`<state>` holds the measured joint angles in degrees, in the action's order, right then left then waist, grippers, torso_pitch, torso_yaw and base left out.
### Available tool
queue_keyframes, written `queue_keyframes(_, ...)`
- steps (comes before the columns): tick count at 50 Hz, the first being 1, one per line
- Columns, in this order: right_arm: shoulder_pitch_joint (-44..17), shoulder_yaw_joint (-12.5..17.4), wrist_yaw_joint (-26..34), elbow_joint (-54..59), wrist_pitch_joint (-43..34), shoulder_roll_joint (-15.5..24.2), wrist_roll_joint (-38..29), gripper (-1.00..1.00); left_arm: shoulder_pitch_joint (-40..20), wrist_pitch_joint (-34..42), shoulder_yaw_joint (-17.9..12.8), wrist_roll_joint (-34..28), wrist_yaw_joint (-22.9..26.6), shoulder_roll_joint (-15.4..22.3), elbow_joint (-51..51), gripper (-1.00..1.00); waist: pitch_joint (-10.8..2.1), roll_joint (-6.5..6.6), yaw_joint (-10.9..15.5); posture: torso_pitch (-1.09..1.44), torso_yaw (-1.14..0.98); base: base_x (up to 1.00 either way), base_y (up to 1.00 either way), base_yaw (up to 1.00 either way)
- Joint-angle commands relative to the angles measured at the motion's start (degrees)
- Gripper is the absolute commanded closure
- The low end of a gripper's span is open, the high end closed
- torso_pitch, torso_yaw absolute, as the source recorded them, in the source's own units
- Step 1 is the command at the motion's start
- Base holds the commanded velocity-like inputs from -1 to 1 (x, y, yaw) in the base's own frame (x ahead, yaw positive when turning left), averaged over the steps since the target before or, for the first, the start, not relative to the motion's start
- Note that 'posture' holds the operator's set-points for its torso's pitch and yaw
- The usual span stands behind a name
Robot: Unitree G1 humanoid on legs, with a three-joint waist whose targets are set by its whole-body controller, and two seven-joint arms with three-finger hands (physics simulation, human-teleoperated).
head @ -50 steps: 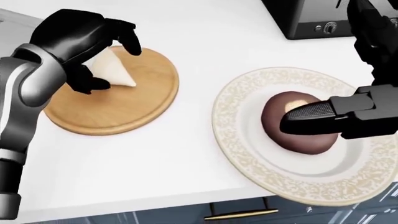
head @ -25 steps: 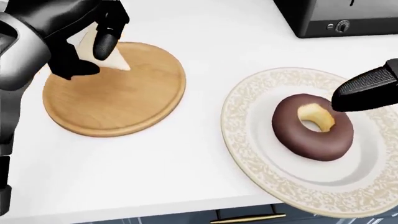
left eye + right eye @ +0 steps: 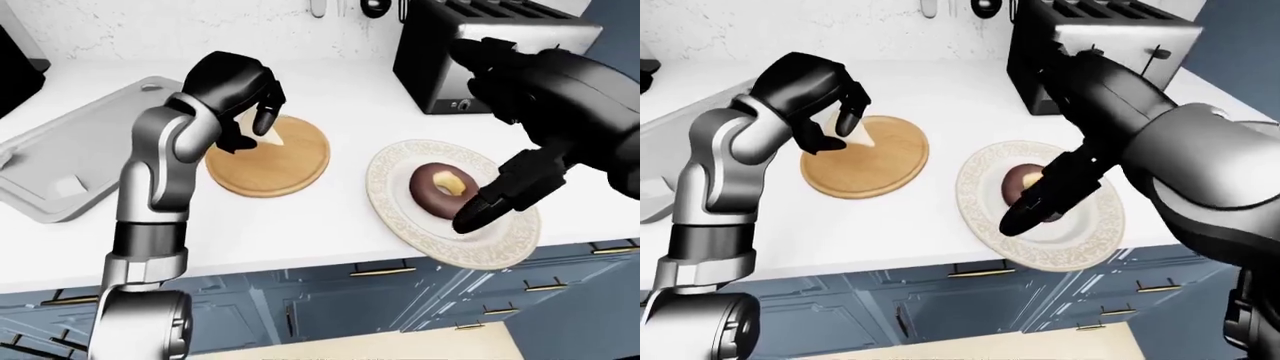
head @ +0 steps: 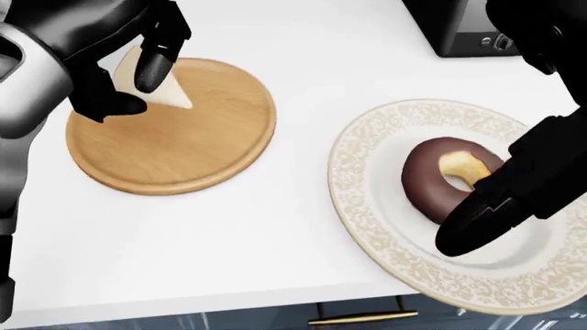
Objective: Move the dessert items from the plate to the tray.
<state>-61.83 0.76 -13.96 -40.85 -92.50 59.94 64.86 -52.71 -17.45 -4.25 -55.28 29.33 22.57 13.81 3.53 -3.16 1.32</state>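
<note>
A chocolate donut [image 4: 431, 172] lies on a patterned cream plate [image 4: 367, 227] at the right of the head view. A white wedge-shaped dessert [image 4: 174, 96] is at the upper left edge of a round wooden tray [image 4: 184, 151]. My left hand [image 4: 133, 86] is closed round the wedge, a finger on one side and the thumb on the other. My right hand [image 4: 514, 185] hangs open over the plate. One dark finger [image 4: 468, 227] lies over the donut's lower right side and hides part of it.
A black toaster [image 3: 500, 45] stands beyond the plate at the top right. A grey flat metal tray [image 3: 80, 150] lies at the far left of the counter. The counter edge and blue cabinets [image 3: 330, 300] run along the bottom.
My right hand has swung from the donut's upper right down to its lower right, now covering part of it. My left hand still holds the wedge, up and left of where it was a second ago.
</note>
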Motion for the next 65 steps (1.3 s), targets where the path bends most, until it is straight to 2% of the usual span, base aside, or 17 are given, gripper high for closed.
queue_keyframes(1, -0.4, 0.4, 4.3, -0.4, 0.0, 0.8, -8.2, -1.0, -1.9, 0.0, -0.9, 0.6, -0.4, 0.4, -3.2, 1.0, -1.6, 0.12, -0.1, 0.0, 0.0, 0.0, 0.0, 0.0)
queue_keyframes(4, 0.9, -0.6, 10.8, -0.9, 0.0, 0.0, -16.8, -1.0, -1.5, 0.4, -1.0, 0.6, 0.4, 0.3, -4.1, 1.0, -1.62, 0.18, -0.1, 0.0, 0.0, 0.0, 0.0, 0.0)
queue_keyframes(9, 1.9, -4.8, 21.5, -1.1, 0.0, -3.1, -32.8, -0.82, -1.7, 0.0, -0.8, 0.5, 0.0, 0.3, -3.5, 1.0, -1.79, 0.37, -0.2, 0.0, 0.0, 0.0, 0.0, 0.0)
queue_keyframes(12, 2.7, -7.7, 27.5, -1.4, 0.1, -4.1, -41.4, -0.77, -1.7, -0.1, -1.0, 0.7, 0.1, 0.4, -3.5, 1.0, -1.96, 0.63, -0.3, 0.0, 0.0, 0.0, 0.0, 0.0)
queue_keyframes(17, 3.8, -10.8, 36.7, -0.9, 1.0, -5.5, -54.1, -0.76, -1.4, -0.3, -0.9, 0.7, 0.2, 0.4, -3.7, 1.0, -2.14, 0.97, -0.4, 0.0, 0.0, 0.0, 0.0, 0.0)
queue_keyframes(25, 7.4, -14.7, 49.5, 1.0, 4.2, -8.8, -73.3, -0.76, -1.1, -0.7, -1.0, 0.8, 0.2, 0.3, -3.6, 1.0, -2.49, 1.38, -0.5, 0.0, 0.0, 0.0, 0.0, 0.0)
queue_keyframes(31, 12.0, -15.9, 59.5, 2.3, 7.3, -13.2, -88.9, -0.76, -0.9, -1.0, -1.0, 0.5, -0.5, 0.4, -3.0, 1.0, -2.76, 1.69, -0.7, 0.0, 0.0, 0.0, 0.0, 0.0)
queue_keyframes(35, 14.2, -15.4, 68.1, 4.7, 10.8, -17.2, -101.1, -0.76, -0.6, -0.8, -1.1, 0.7, -0.1, 0.4, -3.7, 1.0, -2.94, 1.92, -0.8, 0.0, 0.0, 0.0, 0.0, 0.0)
queue_keyframes(38, 16.0, -13.8, 75.7, 7.5, 15.2, -22.0, -111.9, -0.75, -0.7, -0.8, -1.2, 1.0, 0.2, 0.6, -3.9, 1.0, -2.95, 2.17, -1.0, 0.0, 0.0, 0.0, 0.0, 0.0)
queue_keyframes(43, 18.1, -7.2, 89.0, 10.9, 26.4, -33.5, -130.9, -0.72, -1.0, -1.1, -1.2, 1.1, -0.2, 0.9, -3.1, 1.0, -2.97, 2.64, -1.2, 0.0, 0.0, 0.0, 0.0, 0.0)
queue_keyframes(46, 19.0, -2.5, 93.9, 11.5, 33.7, -40.1, -138.5, -0.69, -1.0, -1.0, -1.3, 1.2, -0.1, 0.9, -3.2, 1.0, -2.99, 3.01, -1.4, 0.0, 0.0, 0.0, 0.0, 0.0)
queue_keyframes(49, 19.8, 0.6, 94.6, 12.0, 38.6, -44.2, -141.0, -0.67, -1.1, -0.9, -1.2, 1.2, 0.0, 0.8, -3.2, 1.0, -3.02, 3.32, -1.5, 0.0, 0.0, 0.0, 0.0, 0.0)
queue_keyframes(52, 20.3, 1.8, 95.5, 11.8, 41.0, -46.5, -143.0, -0.62, -0.9, -0.8, -1.3, 1.2, 0.1, 0.8, -3.5, 1.0, -3.07, 3.45, -1.6, 0.0, 0.0, 0.0, 0.0, 0.0)
queue_keyframes(57, 21.8, 2.2, 94.5, 12.1, 44.0, -49.1, -143.9, -0.57, -0.6, -0.7, -1.4, 1.4, 0.3, 0.9, -4.0, 1.0, -3.03, 3.64, -1.8, 0.0, 0.0, 0.0, 0.0, 0.0)
queue_keyframes(65, 23.2, 2.5, 91.6, 14.1, 46.5, -50.3, -143.2, -0.51, -0.5, -0.8, -1.3, 1.5, 0.3, 0.9, -4.1, 1.0, -3.0, 3.77, -2.0, 0.0, 0.0, 0.0, 0.0, 0.0)
